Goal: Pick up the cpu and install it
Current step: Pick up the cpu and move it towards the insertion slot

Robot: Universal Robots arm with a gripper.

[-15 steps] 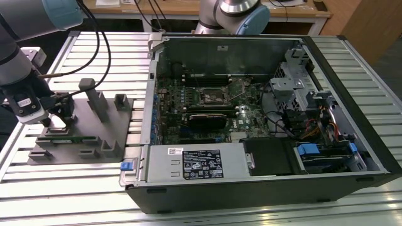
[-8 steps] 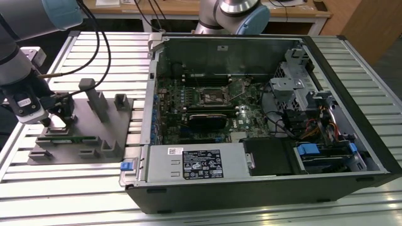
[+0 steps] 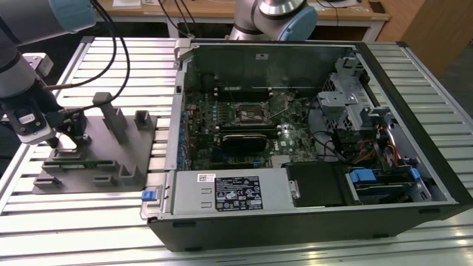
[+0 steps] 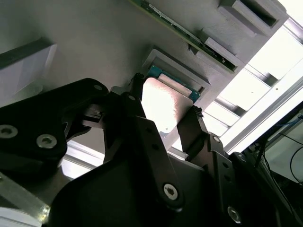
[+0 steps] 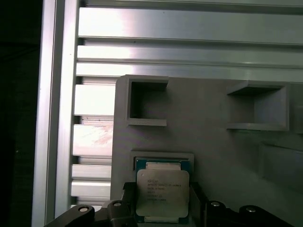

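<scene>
The cpu (image 5: 162, 191), a small square chip with a pale silver top, lies at a shallow pocket near one corner of the grey fixture (image 3: 118, 160). My gripper (image 3: 63, 145) is down over that pocket at the exterior view's left. In both wrist views its black fingers (image 4: 194, 124) press against two opposite edges of the cpu (image 4: 163, 106), shut on it. I cannot tell whether the chip still rests in the pocket. The motherboard's open socket (image 3: 251, 113) sits inside the computer case (image 3: 310, 219) toward the exterior view's right.
A thin green memory strip (image 3: 81, 164) lies on the fixture beside the pocket. Upright grey posts (image 3: 114, 119) stand on the fixture close to the gripper. A white-labelled silver-grey box (image 3: 232, 191) fills the case's near side. Slatted metal table (image 3: 66, 233) all round.
</scene>
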